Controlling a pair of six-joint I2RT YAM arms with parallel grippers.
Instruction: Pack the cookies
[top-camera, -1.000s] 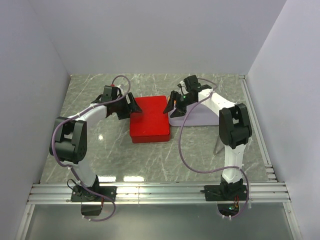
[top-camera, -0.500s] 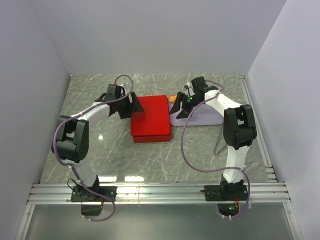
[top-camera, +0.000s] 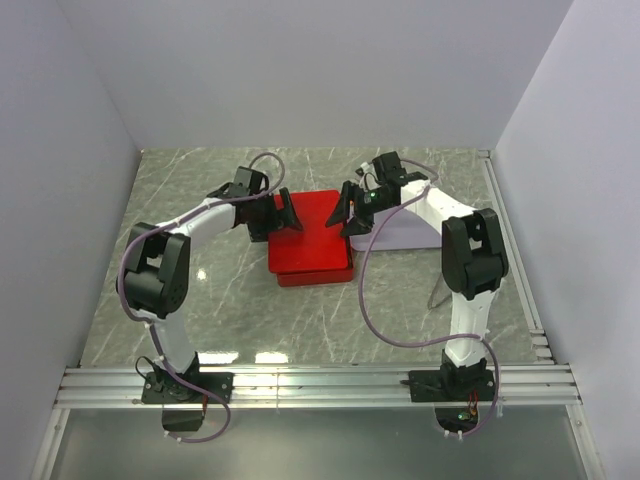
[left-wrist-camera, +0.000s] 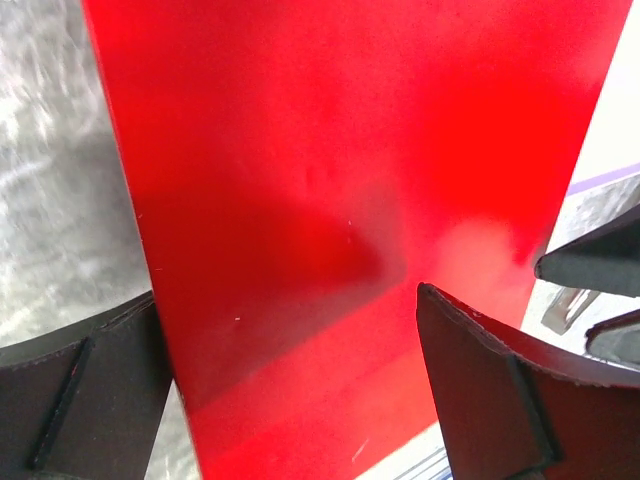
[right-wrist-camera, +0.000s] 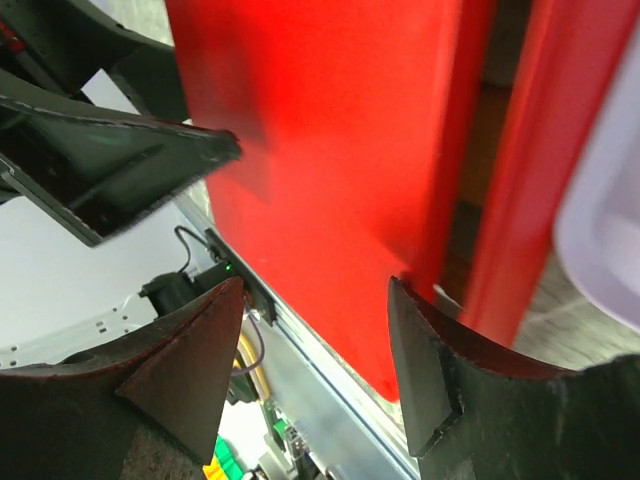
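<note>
Red was the main colour on the grey marbled table (top-camera: 220, 300): a square red lid (top-camera: 310, 232) lay skewed over a red box (top-camera: 318, 276), whose near edge showed beneath it. From where I stood, both arms reached in to the left and right sides of the lid.

The left gripper (top-camera: 284, 214) stood at the middle of the lid's left edge. In its wrist view the jaws were spread wide, one finger (left-wrist-camera: 70, 400) beside the lid's left edge and the other (left-wrist-camera: 500, 390) in front of the red surface. Nothing was pinched.

The right gripper (top-camera: 345, 212) stood at the middle of the lid's right edge, just in front of a white tray (top-camera: 405, 235). Its jaws were also parted. The lid's edge ran between them close to one finger (right-wrist-camera: 425, 380), and the other finger (right-wrist-camera: 180, 370) stood well clear. Whether the nearer finger touched the lid could not be told. A dark gap showed there between lid and box.

The cookies could not be made out in any view; whether they lay in the box under the lid could not be confirmed.
</note>
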